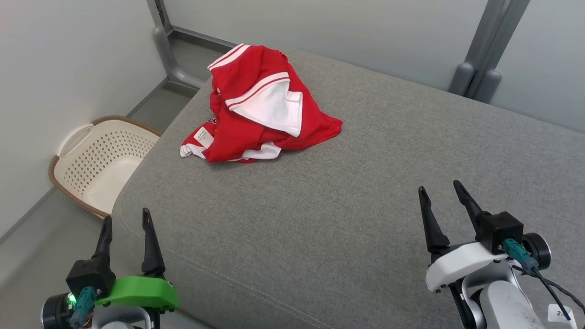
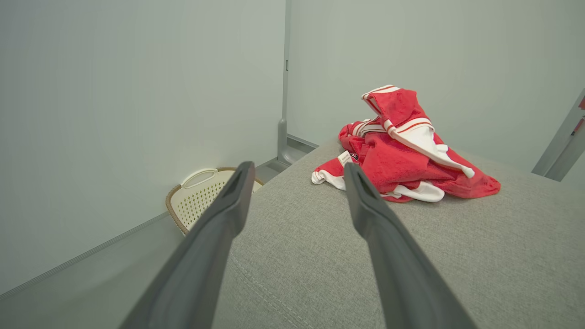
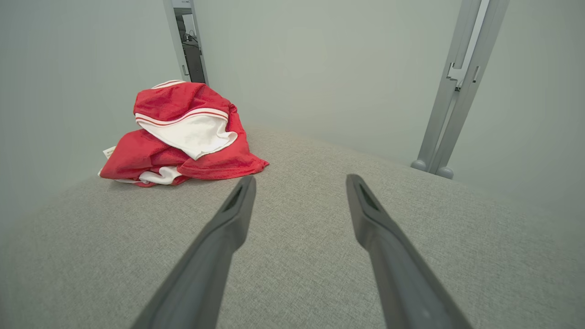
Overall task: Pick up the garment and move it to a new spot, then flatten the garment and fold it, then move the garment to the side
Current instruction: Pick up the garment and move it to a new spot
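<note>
A red and white garment point(image 1: 260, 107) lies crumpled in a heap at the far left of the grey cushioned surface point(image 1: 347, 196). The left wrist view has the garment point(image 2: 402, 153) ahead and right of my fingers; in the right wrist view the garment point(image 3: 180, 135) sits ahead and to the left. My left gripper point(image 1: 126, 218) hovers open over the near left corner of the surface, empty. My right gripper point(image 1: 438, 188) stands open at the near right, empty, well apart from the garment. The left gripper point(image 2: 297, 167) and right gripper point(image 3: 299, 179) each show spread fingers with nothing between.
A cream perforated laundry basket point(image 1: 98, 162) stands on the floor left of the surface, against the wall. Grey metal posts point(image 1: 480, 68) rise behind the far edge, with another post point(image 1: 171, 55) at the far left. Pale walls close in on the left and back.
</note>
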Tool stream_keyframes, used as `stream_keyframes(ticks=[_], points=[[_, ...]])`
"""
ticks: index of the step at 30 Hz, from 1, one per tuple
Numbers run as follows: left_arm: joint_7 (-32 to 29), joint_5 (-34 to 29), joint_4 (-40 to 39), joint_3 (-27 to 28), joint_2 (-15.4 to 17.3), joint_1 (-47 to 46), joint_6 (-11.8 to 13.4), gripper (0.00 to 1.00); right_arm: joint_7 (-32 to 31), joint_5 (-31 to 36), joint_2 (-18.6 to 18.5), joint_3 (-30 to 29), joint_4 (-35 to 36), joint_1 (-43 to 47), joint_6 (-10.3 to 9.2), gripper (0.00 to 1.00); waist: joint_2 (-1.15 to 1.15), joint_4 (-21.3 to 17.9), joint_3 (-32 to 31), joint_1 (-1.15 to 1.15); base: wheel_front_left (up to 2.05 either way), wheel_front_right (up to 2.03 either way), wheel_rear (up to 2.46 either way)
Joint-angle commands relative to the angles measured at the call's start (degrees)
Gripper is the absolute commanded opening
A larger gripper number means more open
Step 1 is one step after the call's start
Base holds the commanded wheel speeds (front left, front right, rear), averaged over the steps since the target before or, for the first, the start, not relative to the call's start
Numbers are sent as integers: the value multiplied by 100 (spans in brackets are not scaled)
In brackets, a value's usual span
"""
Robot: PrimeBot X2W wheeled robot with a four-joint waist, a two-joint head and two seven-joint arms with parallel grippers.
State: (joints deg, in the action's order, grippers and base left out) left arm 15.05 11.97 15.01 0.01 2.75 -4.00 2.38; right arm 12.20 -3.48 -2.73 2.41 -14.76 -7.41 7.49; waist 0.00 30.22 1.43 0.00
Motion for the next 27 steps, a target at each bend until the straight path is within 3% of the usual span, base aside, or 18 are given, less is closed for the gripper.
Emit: stream_keyframes(ticks=[1, 13, 19, 27], points=[[20, 70, -61, 34, 25, 88, 36, 100, -3, 20, -28, 5, -28, -44, 1, 100, 0, 57, 56, 0, 0, 0, 0], [20, 50, 220, -95, 25, -290, -89, 100, -27, 117, -25, -61, -1, 86, 1, 100, 0, 38, 127, 0, 0, 0, 0], [-79, 350, 1188, -213, 27, -1284, -374, 100, -107, 199, -24, -157, 207, 165, 1, 100, 0, -80, 290, 0, 0, 0, 0], [-637, 1112, 2574, -110, 35, -3008, -679, 100, -402, 432, -29, 102, 653, -52, 1, 100, 0, -714, 901, 0, 0, 0, 0]])
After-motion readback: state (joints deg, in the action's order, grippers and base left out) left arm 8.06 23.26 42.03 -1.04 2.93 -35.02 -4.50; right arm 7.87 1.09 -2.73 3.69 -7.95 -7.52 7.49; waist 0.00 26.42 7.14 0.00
